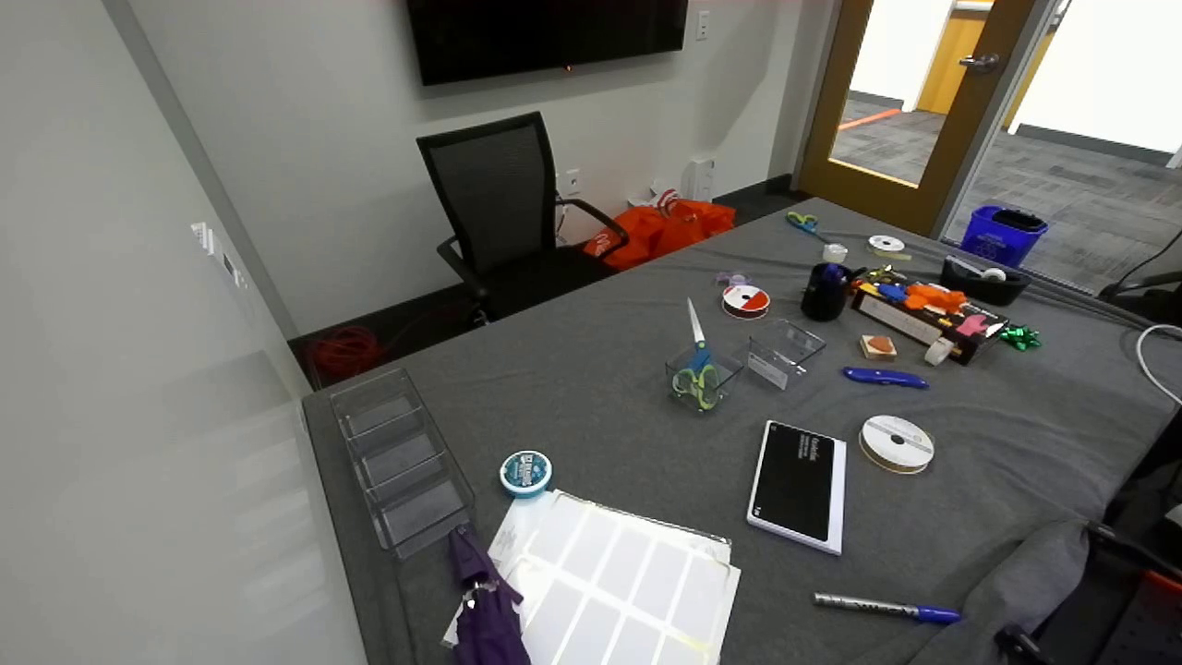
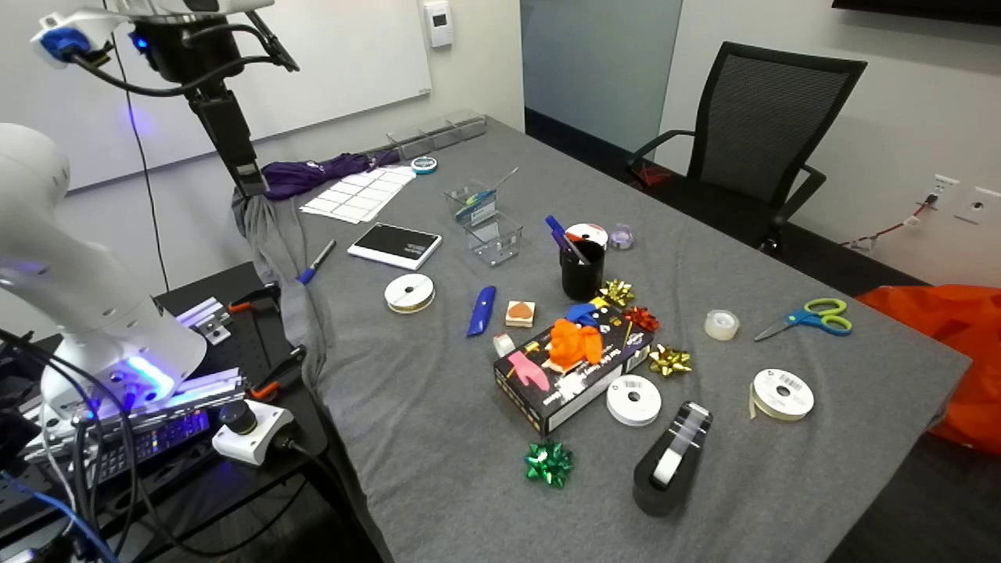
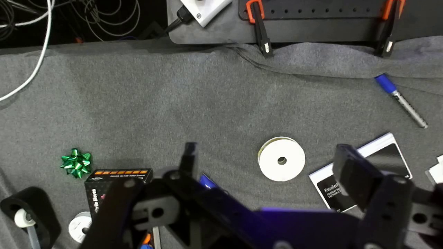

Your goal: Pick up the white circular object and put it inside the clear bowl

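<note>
The white circular object is a ribbon spool with a small dark centre hole. It lies flat on the grey cloth in both exterior views (image 1: 897,441) (image 2: 410,286) and in the wrist view (image 3: 292,166). The clear bowl is a low, square, transparent container in both exterior views (image 1: 785,356) (image 2: 496,239); it is out of sight in the wrist view. My gripper (image 3: 267,149) is open and empty, with the spool between its fingers in the picture but well below them. In an exterior view the gripper (image 2: 252,184) hangs high near the table's robot-side edge.
A black-and-white tablet box (image 1: 799,485) lies beside the spool. A clear container with scissors (image 1: 704,383) touches or nearly touches the bowl. A blue cutter (image 2: 482,311), a marker (image 2: 317,262), a black pen cup (image 2: 583,275) and a glove box (image 2: 575,379) lie around.
</note>
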Robot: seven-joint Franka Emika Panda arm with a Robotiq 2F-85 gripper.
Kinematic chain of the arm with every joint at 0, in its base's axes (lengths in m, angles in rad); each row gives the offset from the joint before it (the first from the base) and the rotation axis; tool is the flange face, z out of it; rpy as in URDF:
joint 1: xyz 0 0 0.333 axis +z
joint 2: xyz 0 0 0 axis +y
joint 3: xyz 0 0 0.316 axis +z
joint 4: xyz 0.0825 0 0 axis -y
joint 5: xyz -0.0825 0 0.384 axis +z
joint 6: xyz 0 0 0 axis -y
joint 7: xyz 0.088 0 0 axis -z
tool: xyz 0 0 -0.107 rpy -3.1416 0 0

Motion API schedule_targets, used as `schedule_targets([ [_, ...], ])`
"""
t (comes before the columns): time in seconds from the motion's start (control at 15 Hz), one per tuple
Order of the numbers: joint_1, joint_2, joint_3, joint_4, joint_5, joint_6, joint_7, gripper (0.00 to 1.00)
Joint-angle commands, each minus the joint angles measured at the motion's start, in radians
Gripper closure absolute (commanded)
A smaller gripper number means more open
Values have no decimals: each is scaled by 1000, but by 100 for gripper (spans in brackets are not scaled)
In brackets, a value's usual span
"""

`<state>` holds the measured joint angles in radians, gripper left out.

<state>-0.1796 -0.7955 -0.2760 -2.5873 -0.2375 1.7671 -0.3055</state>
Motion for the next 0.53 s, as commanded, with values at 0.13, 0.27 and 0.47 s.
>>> schedule_targets([
  [0.13,3,5,0,-1,5,10,13,0],
  [0.27,6,36,10,4,20,38,61,0],
  [0.47,12,117,28,21,109,144,218,0],
])
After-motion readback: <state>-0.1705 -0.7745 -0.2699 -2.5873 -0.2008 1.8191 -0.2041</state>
